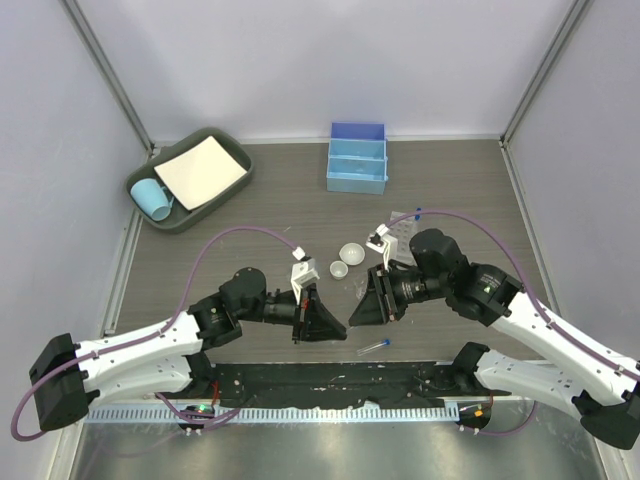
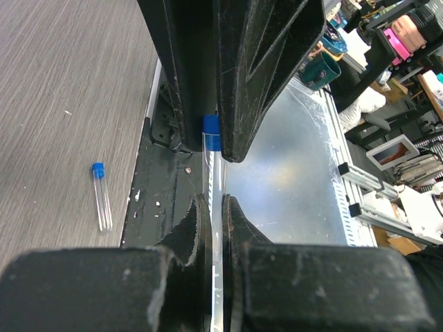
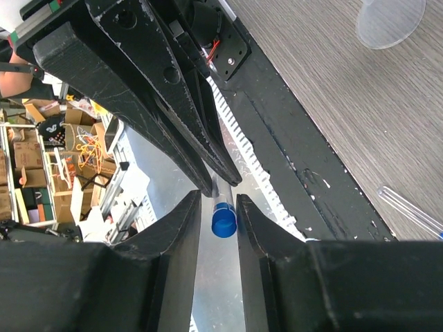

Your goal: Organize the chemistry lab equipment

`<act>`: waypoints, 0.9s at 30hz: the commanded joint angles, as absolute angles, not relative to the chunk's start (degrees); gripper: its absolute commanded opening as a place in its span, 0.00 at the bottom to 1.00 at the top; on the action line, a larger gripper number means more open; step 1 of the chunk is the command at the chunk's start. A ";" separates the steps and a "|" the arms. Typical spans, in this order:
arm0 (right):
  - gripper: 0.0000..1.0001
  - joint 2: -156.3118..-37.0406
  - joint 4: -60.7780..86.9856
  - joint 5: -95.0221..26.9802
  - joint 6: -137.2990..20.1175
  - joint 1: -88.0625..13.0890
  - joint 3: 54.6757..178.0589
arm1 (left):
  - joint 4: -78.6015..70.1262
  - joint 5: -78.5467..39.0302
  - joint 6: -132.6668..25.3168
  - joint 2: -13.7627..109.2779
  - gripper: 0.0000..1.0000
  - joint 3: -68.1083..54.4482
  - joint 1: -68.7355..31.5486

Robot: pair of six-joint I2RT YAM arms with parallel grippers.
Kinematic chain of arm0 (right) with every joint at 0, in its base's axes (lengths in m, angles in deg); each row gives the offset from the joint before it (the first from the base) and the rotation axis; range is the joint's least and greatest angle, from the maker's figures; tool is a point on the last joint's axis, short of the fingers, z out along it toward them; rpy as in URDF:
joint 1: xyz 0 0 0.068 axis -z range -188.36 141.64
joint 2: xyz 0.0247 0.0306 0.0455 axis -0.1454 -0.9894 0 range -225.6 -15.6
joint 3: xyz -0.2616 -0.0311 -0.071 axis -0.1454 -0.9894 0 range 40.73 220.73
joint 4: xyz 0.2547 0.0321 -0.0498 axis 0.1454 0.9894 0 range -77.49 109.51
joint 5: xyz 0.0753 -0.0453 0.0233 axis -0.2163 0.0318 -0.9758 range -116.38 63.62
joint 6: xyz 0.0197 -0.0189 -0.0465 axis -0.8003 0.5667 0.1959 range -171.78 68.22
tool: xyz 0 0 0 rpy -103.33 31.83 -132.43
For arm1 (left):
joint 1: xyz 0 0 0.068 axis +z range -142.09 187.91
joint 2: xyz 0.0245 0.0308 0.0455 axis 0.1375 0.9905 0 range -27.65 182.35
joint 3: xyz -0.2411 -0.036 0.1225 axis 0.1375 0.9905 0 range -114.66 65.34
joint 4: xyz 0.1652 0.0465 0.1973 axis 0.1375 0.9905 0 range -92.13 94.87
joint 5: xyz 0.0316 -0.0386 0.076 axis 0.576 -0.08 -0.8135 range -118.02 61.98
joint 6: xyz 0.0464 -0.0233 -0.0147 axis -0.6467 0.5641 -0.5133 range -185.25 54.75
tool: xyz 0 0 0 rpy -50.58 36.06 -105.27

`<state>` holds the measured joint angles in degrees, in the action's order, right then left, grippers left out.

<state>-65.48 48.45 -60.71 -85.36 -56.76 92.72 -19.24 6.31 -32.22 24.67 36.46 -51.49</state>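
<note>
A clear blue-capped tube (image 2: 217, 166) is clamped between the fingers of my left gripper (image 2: 215, 200), above the table's near edge. Its blue cap (image 3: 223, 221) lies between the fingertips of my right gripper (image 3: 218, 197), against one jaw with a small gap to the other. In the top view the left gripper (image 1: 338, 330) and right gripper (image 1: 356, 318) meet tip to tip. A second blue-capped tube (image 1: 374, 347) lies on the table nearby; it also shows in the left wrist view (image 2: 102, 197). Two round whitish dishes (image 1: 351, 252) and a clear rack (image 1: 400, 232) lie behind the grippers.
A light-blue divided box (image 1: 357, 157) stands at the back centre. A dark tray (image 1: 222, 140) at the back left holds a light-blue cup (image 1: 152, 198) and a white sheet. A black strip (image 1: 330, 380) runs along the near edge.
</note>
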 commanded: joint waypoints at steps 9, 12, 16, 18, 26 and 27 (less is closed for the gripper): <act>0.24 -65.25 46.61 -60.31 -85.88 -57.93 94.61 | -21.91 7.66 -32.03 24.82 0.00 35.98 -50.19; 0.01 -65.78 47.22 -59.96 -85.70 -58.11 95.05 | -22.17 7.75 -31.95 25.61 0.00 35.90 -50.19; 0.01 -65.69 47.49 -57.94 -85.35 -58.28 96.27 | -20.77 5.74 -31.86 25.88 0.09 35.02 -50.10; 0.01 -66.66 48.98 -56.18 -84.30 -58.37 97.15 | -18.23 3.29 -31.59 25.88 0.46 33.71 -50.10; 0.01 -73.86 58.28 -37.41 -79.73 -58.28 106.02 | 2.85 -15.85 -32.04 22.72 1.00 25.62 -50.10; 0.01 -75.87 59.08 -35.10 -79.20 -58.28 107.17 | 5.92 -19.46 -31.68 21.93 1.00 23.35 -50.10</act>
<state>-72.37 55.21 -47.57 -82.28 -58.03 101.33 -6.25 -4.67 -31.72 25.13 29.92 -50.31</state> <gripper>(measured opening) 0.151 0.994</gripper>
